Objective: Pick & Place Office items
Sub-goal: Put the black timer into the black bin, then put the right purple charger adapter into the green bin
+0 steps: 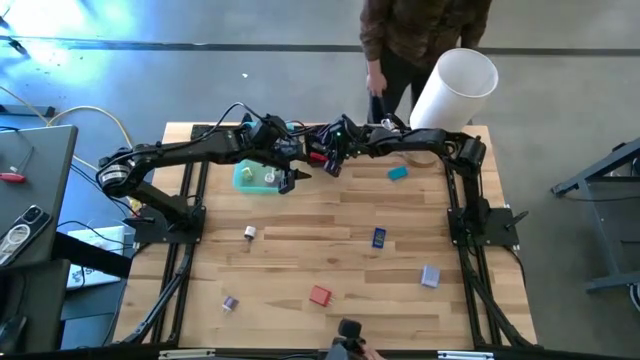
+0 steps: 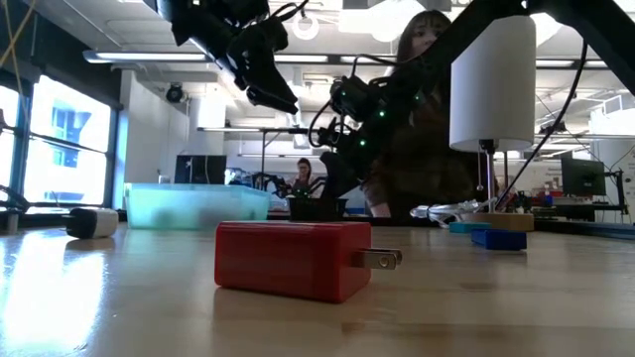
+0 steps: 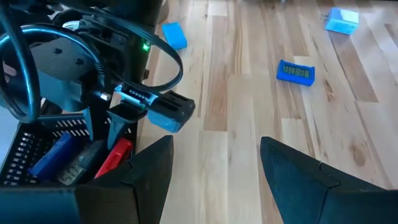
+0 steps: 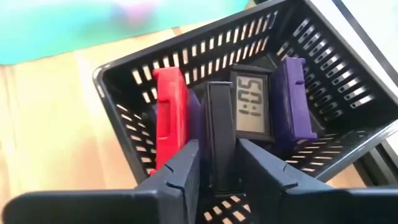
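The right gripper (image 4: pixel 214 165) is hanging over a black slotted basket (image 4: pixel 124 81) at the far middle of the table (image 1: pixel 330 260). Its two fingers are standing on either side of a black flat piece (image 4: pixel 219 130) that is sitting upright in the basket; they are lying right against its sides, but whether they are pinching it or easing off cannot be told. In the basket beside that piece are standing a red block (image 4: pixel 169 118), a small digital clock with a grey display (image 4: pixel 252 106) and a purple block (image 4: pixel 292 99), all upright and packed close together.

The left gripper (image 3: pixel 214 174) is hovering just beside the right one, near a teal tray (image 1: pixel 258 177), with its fingers spread apart and holding nothing.

The other office items are lying scattered on the bare table, well apart from both grippers: a teal block (image 1: pixel 398 173) toward the far right, a blue clock-like piece (image 1: pixel 379 237) near the middle, a white piece (image 1: pixel 250 232) to the left, a purple-grey block (image 1: pixel 430 276) at the right, a red charger with metal prongs (image 2: pixel 293 258) at the near edge, and a small grey piece (image 1: pixel 230 302) near left.
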Motion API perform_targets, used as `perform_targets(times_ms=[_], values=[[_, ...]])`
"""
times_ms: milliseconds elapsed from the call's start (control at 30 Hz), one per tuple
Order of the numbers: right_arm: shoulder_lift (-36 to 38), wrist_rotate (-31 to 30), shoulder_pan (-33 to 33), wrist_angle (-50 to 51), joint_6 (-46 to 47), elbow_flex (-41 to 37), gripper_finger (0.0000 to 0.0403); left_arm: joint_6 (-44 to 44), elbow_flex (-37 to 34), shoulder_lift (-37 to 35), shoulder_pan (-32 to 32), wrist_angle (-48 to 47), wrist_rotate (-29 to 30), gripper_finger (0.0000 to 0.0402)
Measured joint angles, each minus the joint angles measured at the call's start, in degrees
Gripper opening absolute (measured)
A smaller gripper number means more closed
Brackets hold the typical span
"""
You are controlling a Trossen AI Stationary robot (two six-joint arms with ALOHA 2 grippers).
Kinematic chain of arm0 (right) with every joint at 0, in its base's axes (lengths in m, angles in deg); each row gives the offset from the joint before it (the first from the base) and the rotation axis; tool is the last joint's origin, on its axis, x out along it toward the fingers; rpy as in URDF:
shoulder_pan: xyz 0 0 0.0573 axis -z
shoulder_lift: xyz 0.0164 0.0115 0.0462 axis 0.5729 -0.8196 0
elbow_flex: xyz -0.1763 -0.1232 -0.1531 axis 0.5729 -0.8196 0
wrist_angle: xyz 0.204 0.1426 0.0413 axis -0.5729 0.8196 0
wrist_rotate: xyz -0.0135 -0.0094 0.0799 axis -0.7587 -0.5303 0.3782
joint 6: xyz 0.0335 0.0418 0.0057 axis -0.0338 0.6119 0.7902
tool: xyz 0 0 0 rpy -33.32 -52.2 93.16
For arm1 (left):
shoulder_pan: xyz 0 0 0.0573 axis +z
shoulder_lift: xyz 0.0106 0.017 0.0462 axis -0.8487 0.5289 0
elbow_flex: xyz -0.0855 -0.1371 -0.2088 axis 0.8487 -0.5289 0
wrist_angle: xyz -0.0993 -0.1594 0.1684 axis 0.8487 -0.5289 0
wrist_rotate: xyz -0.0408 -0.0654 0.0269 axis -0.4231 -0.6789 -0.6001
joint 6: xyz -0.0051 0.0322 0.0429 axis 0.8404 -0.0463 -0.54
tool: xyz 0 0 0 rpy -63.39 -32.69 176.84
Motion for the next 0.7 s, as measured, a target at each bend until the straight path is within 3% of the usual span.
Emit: perform_targets(times_ms=[300,700], values=[[0.0,-3.0,-1.8,-1.2,-0.2,0.0,0.0126,1.2,0.0,0.0,0.0,-0.2,0.0,0.0234],[0.6,-8.9,-2.9,-2.4,-0.6,0.0,0.0249,1.2,0.0,0.0,0.0,-0.7,0.0,0.0234]])
